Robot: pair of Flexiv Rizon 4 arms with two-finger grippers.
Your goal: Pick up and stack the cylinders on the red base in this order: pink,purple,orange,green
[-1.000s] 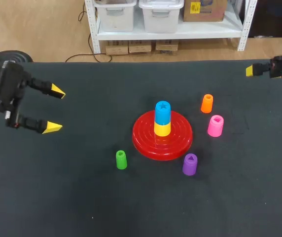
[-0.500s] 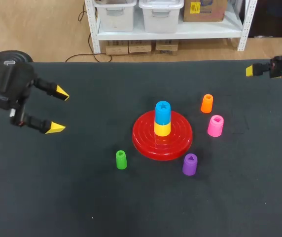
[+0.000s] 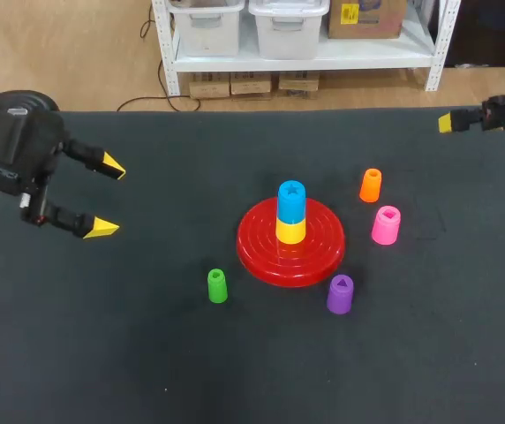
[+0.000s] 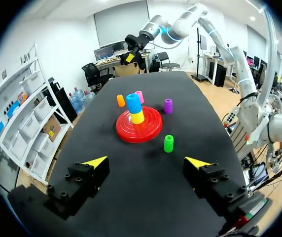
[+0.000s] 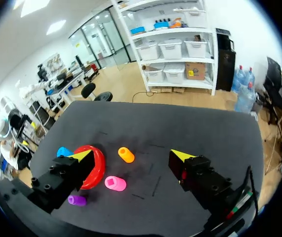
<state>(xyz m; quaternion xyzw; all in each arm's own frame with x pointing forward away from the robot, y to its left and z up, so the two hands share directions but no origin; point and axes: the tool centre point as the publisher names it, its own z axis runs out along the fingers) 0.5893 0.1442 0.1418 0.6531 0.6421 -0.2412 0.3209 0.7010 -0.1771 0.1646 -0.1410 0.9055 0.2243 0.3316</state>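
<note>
The red base (image 3: 261, 256) sits mid-table with a yellow cylinder (image 3: 290, 231) and a blue one (image 3: 291, 200) stacked on it. Right of the base stand the orange cylinder (image 3: 371, 185) and the pink cylinder (image 3: 386, 224). The purple cylinder (image 3: 340, 294) is at the base's front right, the green cylinder (image 3: 217, 285) at its front left. My left gripper (image 3: 107, 196) hangs open at the far left, with the green cylinder (image 4: 168, 143) well ahead of it. My right gripper (image 5: 132, 156) is open above the table's far right corner, looking down on the orange (image 5: 126, 154) and pink (image 5: 115, 183) cylinders.
The table (image 3: 146, 353) is covered in black cloth. In the head view only one yellow tip (image 3: 447, 123) of the right gripper shows, near the back edge.
My left gripper has shifted a little to the right, still open. The right gripper's tip has edged slightly back. The cylinders have not moved.
</note>
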